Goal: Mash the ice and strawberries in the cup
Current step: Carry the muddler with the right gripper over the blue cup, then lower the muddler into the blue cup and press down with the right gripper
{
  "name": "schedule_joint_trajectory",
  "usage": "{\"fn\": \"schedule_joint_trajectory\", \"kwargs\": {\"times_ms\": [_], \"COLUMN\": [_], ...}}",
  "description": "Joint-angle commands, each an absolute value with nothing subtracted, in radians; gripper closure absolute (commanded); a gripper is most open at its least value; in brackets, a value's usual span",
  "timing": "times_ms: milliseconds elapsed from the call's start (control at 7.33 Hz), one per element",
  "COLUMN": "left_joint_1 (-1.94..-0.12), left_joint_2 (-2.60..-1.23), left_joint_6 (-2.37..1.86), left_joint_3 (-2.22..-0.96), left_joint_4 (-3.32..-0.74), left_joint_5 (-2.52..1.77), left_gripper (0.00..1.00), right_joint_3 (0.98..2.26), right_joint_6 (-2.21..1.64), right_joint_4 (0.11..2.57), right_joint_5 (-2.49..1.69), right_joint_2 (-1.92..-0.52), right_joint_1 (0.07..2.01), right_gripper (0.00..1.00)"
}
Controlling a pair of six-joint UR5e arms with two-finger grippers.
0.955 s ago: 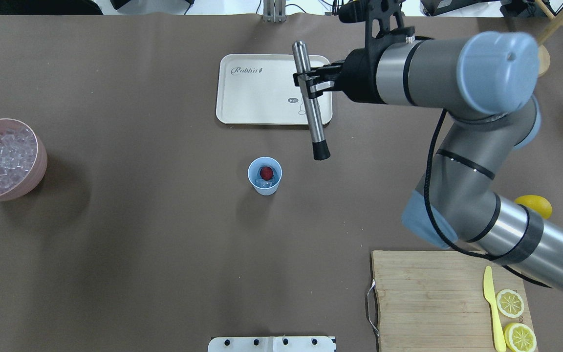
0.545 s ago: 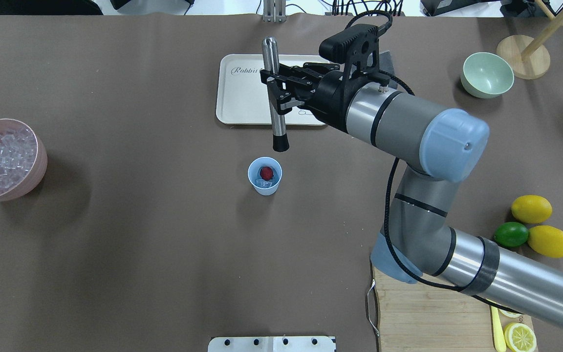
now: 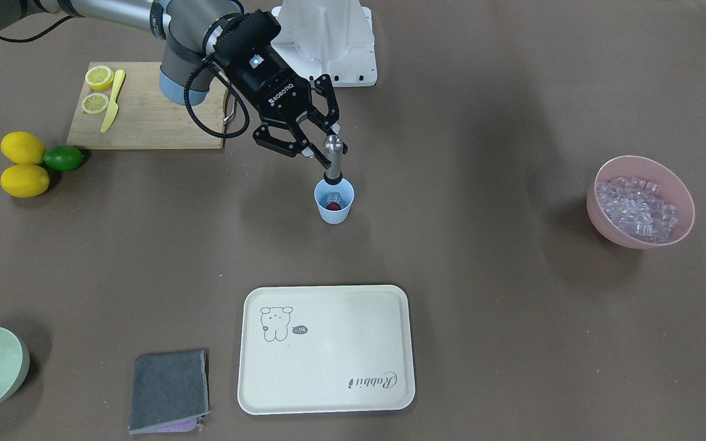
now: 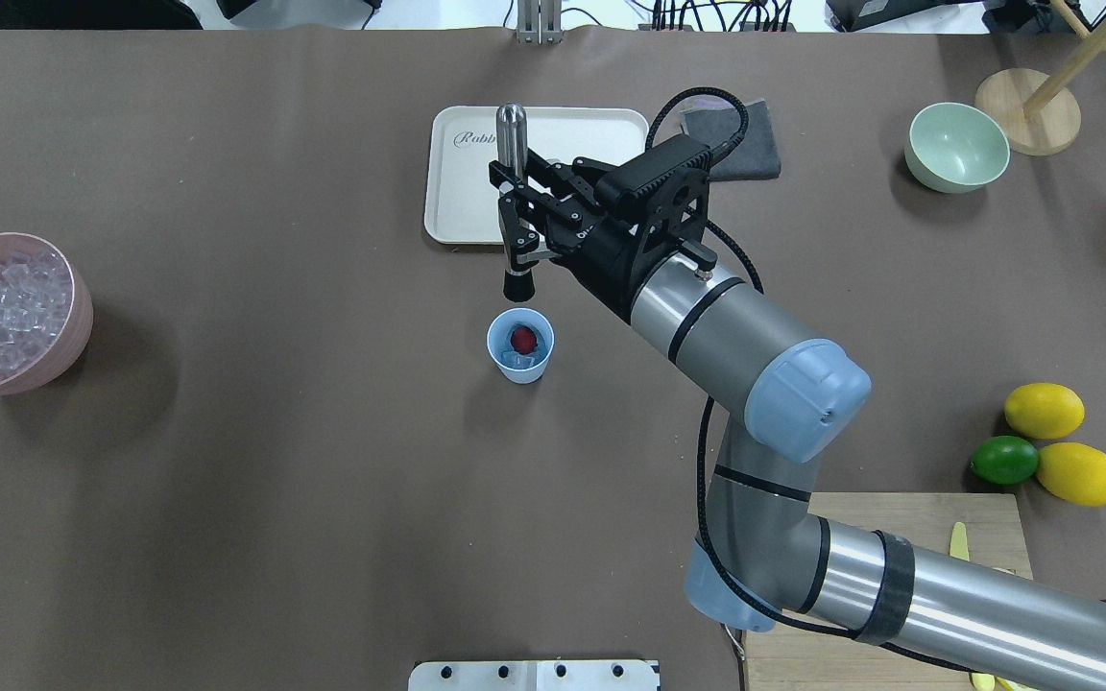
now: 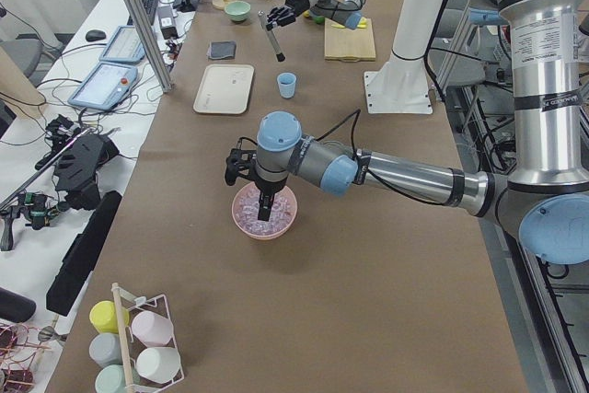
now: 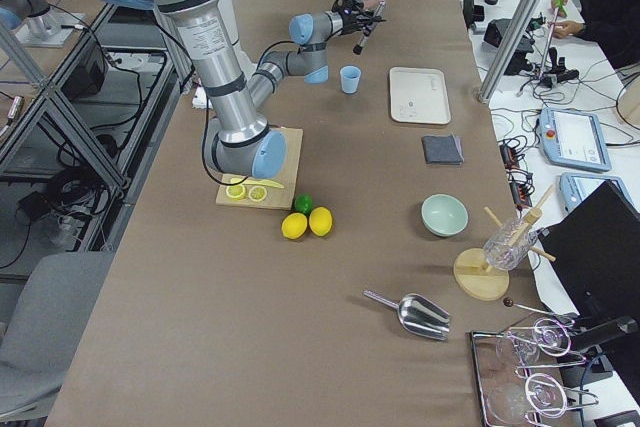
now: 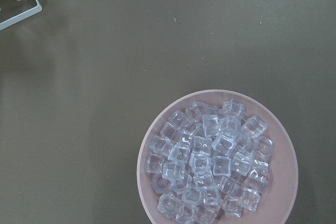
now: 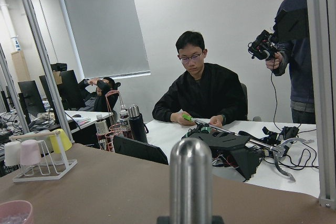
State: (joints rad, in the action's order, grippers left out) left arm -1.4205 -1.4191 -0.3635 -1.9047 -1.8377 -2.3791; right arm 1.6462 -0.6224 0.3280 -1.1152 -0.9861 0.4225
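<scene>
One second carries our right gripper (image 4: 512,221), clamped on the muddler (image 4: 512,139), from over the tray (image 4: 457,197) to near the cup (image 4: 519,372), so we judge mashing imminent.

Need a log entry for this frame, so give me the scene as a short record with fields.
right gripper: shut on muddler, tilted, black tip down
muddler tip: above cup, not yet inside
cup contents: strawberry, ice
left gripper: over pink bowl of ice cubes; open
mashing: apparently not started
</scene>
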Motion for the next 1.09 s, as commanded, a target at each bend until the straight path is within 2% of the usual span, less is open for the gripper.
{"fn": "schedule_joint_trajectory", "kwargs": {"times_ms": [0, 955], "left_joint_1": [-1.425, -1.431], "left_joint_2": [-1.411, -1.391], "left_joint_6": [-0.364, -0.364], "left_joint_3": [-1.908, -1.925], "left_joint_4": [-1.839, -1.842], "left_joint_5": [-2.379, -2.378], "left_gripper": [0.02, 0.02], "right_joint_3": [1.573, 1.471], "right_joint_6": [-0.589, -0.588], "right_joint_4": [0.261, 0.233], "right_joint_5": [-1.083, -1.089], "right_joint_2": [-0.98, -0.977], "right_joint_1": [0.391, 0.344], "right_gripper": [1.0, 1.0]}}
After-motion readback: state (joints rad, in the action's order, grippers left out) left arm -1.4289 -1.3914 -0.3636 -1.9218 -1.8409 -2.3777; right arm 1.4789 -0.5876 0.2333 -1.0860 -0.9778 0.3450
